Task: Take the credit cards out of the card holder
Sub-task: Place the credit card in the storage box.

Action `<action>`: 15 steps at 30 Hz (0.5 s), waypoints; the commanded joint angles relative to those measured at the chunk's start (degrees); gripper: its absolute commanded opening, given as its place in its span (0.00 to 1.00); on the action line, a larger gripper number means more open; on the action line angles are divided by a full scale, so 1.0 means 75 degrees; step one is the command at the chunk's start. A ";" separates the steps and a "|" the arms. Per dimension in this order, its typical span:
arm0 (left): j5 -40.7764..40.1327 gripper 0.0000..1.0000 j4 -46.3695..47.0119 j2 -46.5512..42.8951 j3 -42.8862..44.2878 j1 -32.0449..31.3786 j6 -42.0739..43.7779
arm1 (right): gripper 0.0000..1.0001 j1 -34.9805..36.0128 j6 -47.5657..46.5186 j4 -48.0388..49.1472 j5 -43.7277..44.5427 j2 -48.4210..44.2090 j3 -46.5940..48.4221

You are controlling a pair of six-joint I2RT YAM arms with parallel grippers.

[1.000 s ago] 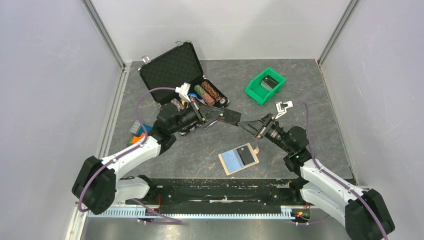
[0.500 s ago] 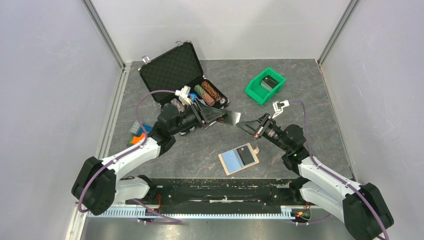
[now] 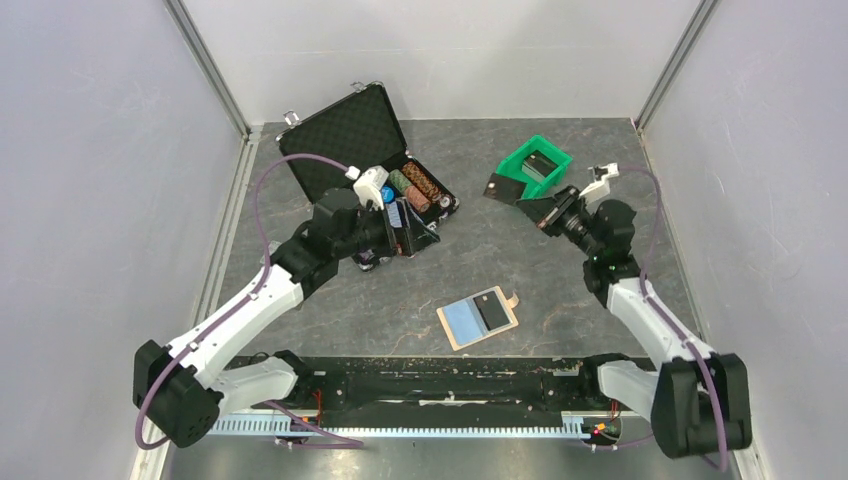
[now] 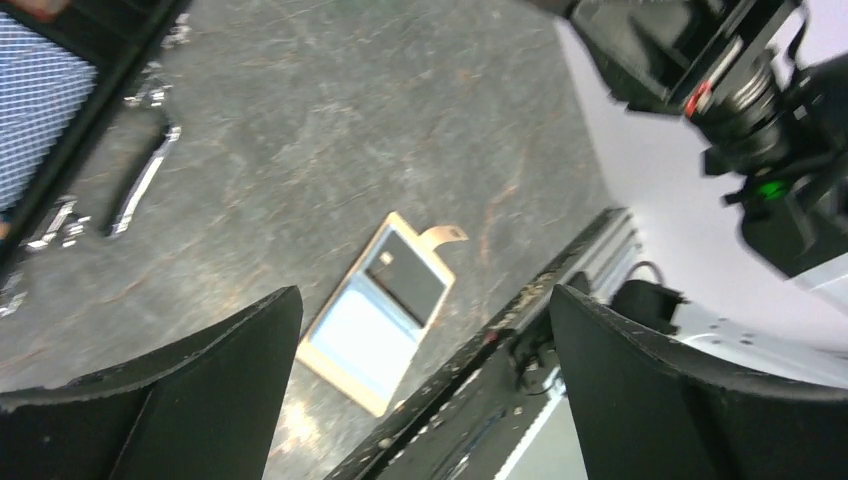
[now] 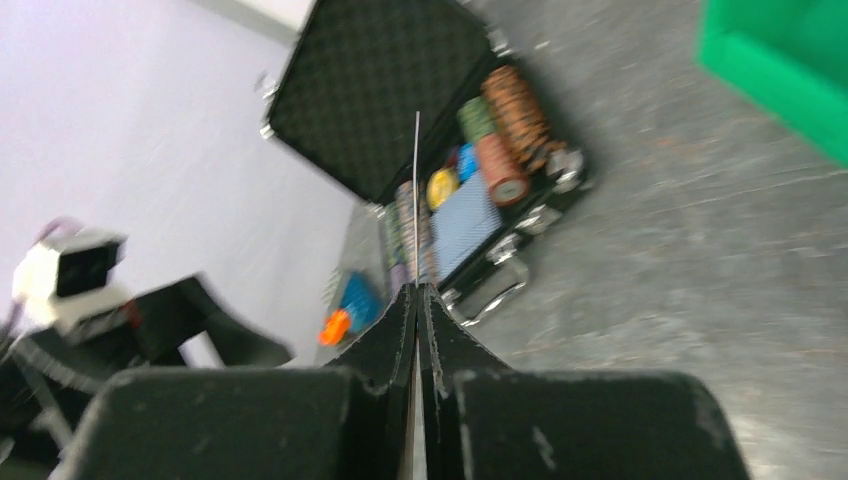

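Currently, the right gripper [image 3: 524, 203] is clamped shut on one dark credit card [image 3: 499, 188], holding it in the air just beside the green bin [image 3: 560, 162]; in the wrist view the card shows edge-on between the pressed fingers. The left gripper [image 3: 417, 236] has its jaws spread wide with nothing between them, next to the black chip case [image 3: 340, 135]. The card holder [image 3: 462, 322] lies open and flat on the table [image 3: 400, 300] near the arm bases, well apart from both grippers, with a second dark card [image 3: 491, 309] on its right half beside a light blue face.
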 commanded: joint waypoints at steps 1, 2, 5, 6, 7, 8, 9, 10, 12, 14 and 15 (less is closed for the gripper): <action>-0.0809 1.00 -0.2244 -0.0215 0.0827 0.0019 0.1951 | 0.00 -0.0928 -0.0730 -0.0800 -0.0123 0.0814 0.0990; -0.0956 1.00 -0.2454 -0.0247 0.0906 0.0024 0.2157 | 0.00 -0.1095 -0.0811 -0.0945 -0.0073 0.1091 0.1197; -0.1449 1.00 -0.2875 -0.0422 0.0897 0.0022 0.2635 | 0.00 -0.1509 -0.1070 -0.1389 0.0314 0.1861 0.1890; -0.1684 1.00 -0.2940 -0.0516 0.0822 0.0028 0.2775 | 0.00 -0.1553 -0.1153 -0.1545 0.0545 0.2067 0.2117; -0.1896 1.00 -0.2982 -0.0575 0.0760 0.0029 0.2832 | 0.00 -0.1590 -0.1234 -0.1676 0.0756 0.2286 0.2316; -0.2026 1.00 -0.3034 -0.0636 0.0720 0.0030 0.2824 | 0.00 -0.1616 -0.1291 -0.1772 0.0946 0.2514 0.2529; -0.2123 1.00 -0.3051 -0.0685 0.0694 0.0028 0.2794 | 0.00 -0.1635 -0.1337 -0.1809 0.1059 0.2704 0.2699; -0.2177 1.00 -0.3035 -0.0709 0.0653 0.0023 0.2745 | 0.00 -0.1658 -0.1349 -0.1834 0.1177 0.2960 0.2897; -0.2248 1.00 -0.2958 -0.0774 0.0586 0.0026 0.2700 | 0.00 -0.1688 -0.1330 -0.1941 0.1365 0.3442 0.3243; -0.2306 1.00 -0.2966 -0.0783 0.0616 0.0023 0.2703 | 0.00 -0.1700 -0.1323 -0.2184 0.1612 0.3946 0.3673; -0.2325 1.00 -0.2969 -0.0791 0.0619 0.0029 0.2703 | 0.00 -0.1700 -0.1312 -0.2249 0.1708 0.4138 0.3799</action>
